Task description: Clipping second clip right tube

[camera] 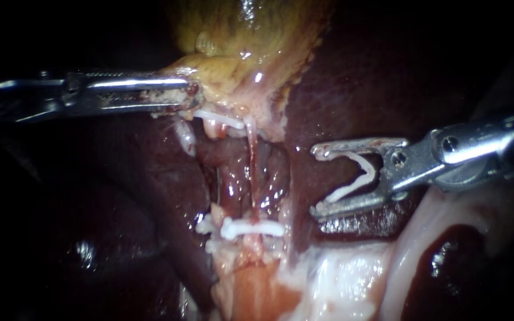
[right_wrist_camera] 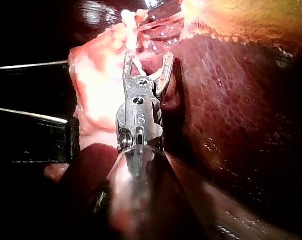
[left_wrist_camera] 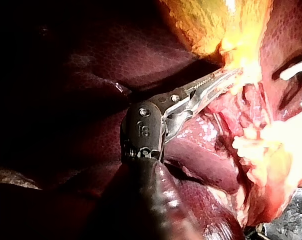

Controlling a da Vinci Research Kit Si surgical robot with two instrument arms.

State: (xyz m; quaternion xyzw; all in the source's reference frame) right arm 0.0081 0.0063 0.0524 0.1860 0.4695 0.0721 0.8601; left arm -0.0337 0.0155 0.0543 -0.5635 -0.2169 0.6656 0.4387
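The right tube (camera: 253, 169) runs as a thin pink strand from the gallbladder (camera: 239, 47) down to 1 closed clip (camera: 251, 227) that lies crosswise over its lower end. The right instrument (camera: 315, 181) stands just beside this tube on its right, apart from it and not around it. Its pincer is spread wide and carries a loaded clip (camera: 361, 175), a white V seated between the 2 halves with its mouth turned toward the tube. From the right wrist camera the same spread pincer (right_wrist_camera: 147, 62) points at pale, brightly lit tissue ahead of it. The left instrument (camera: 193, 95) has its pincer pressed together on the yellowish lower edge of the gallbladder, above and to the left of the tube. The left wrist view shows that pincer (left_wrist_camera: 230, 75) pinching the same yellow edge. Dark red liver (camera: 352, 71) lies under and around everything, and glistening pale tissue (camera: 352, 273) lies below the right instrument. Beyond the lit tissue the surroundings are black.
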